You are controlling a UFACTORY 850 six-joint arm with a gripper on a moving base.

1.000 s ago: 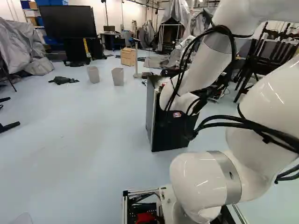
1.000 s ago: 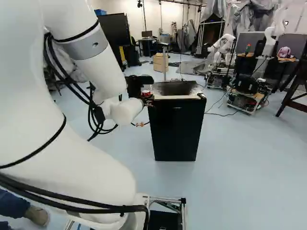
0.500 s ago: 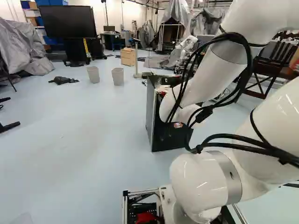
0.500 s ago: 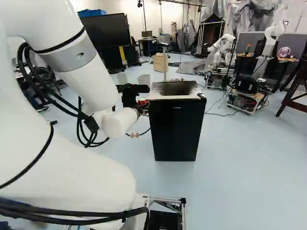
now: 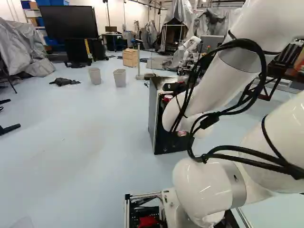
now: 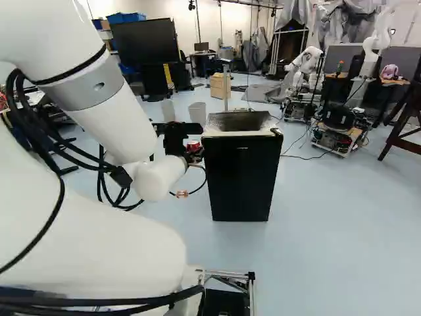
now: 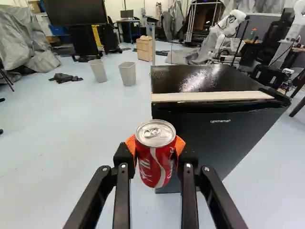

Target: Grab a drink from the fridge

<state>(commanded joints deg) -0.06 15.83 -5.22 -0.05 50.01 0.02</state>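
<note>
Arm (image 6: 153, 178) is reaching in from the left of the right base view, its hand (image 6: 194, 153) holding a red can (image 6: 193, 145) beside the black fridge (image 6: 240, 178). The fridge is standing on the floor (image 6: 322, 217), and another robot (image 6: 304, 64) is standing well beyond it.

In the left base view the arm is hiding much of the fridge, and a bit of the can is showing red just past the arm. Two bins (image 5: 119, 78) are standing farther off, with a big screen (image 5: 69, 21) beyond them.

In the wrist view the hand is pinching the can between its two fingers, the orange pads (image 7: 130, 144) pressing from both sides. The can's silver lid (image 7: 155, 132) is facing the camera. Beyond the can, a pale strip (image 7: 212, 96) is running along the fridge's top edge.
</note>
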